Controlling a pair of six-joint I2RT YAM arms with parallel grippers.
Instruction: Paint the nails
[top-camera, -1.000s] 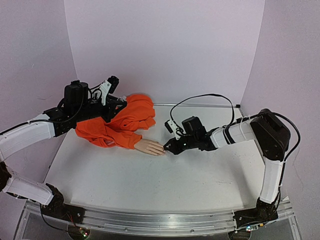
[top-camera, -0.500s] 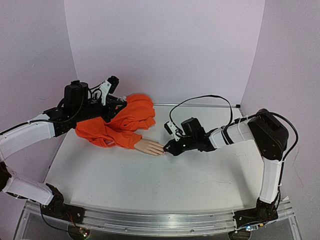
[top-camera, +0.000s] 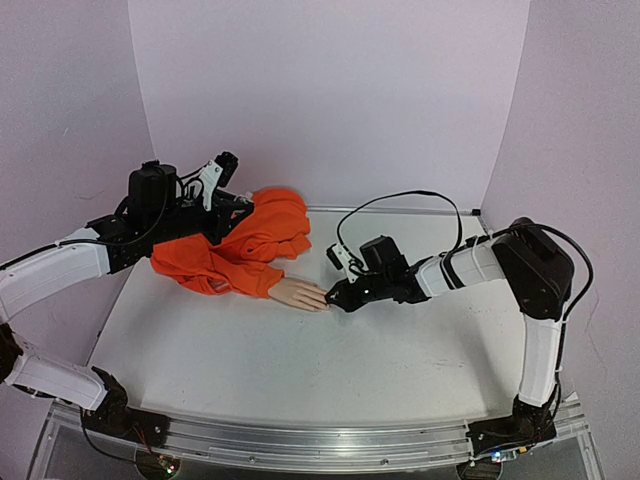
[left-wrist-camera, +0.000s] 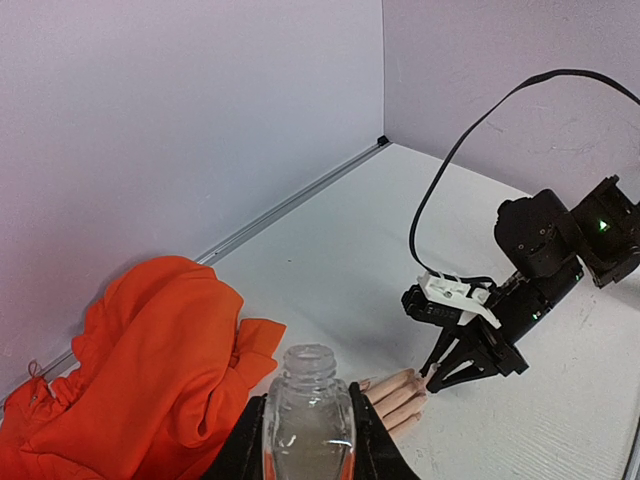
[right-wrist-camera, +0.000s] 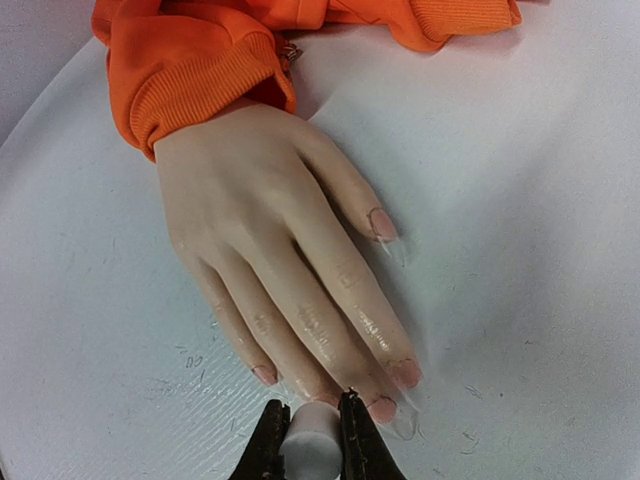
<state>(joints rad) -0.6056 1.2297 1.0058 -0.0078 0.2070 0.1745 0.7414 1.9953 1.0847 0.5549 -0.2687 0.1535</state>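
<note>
Right jaws pinch a white brush (right-wrist-camera: 308, 447) at the nails (right-wrist-camera: 405, 372), left jaws hold the bottle (left-wrist-camera: 308, 425); painting looks partly done.

No legible text, numbers (all 3 views).

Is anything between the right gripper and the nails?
In the right wrist view, only the small white cylinder clamped in the right gripper lies there, close against the nails; nothing else intervenes.

l arm (top-camera: 50, 272), r arm (top-camera: 470, 266): white links, black joints; black cable (top-camera: 405, 193) on r.
</note>
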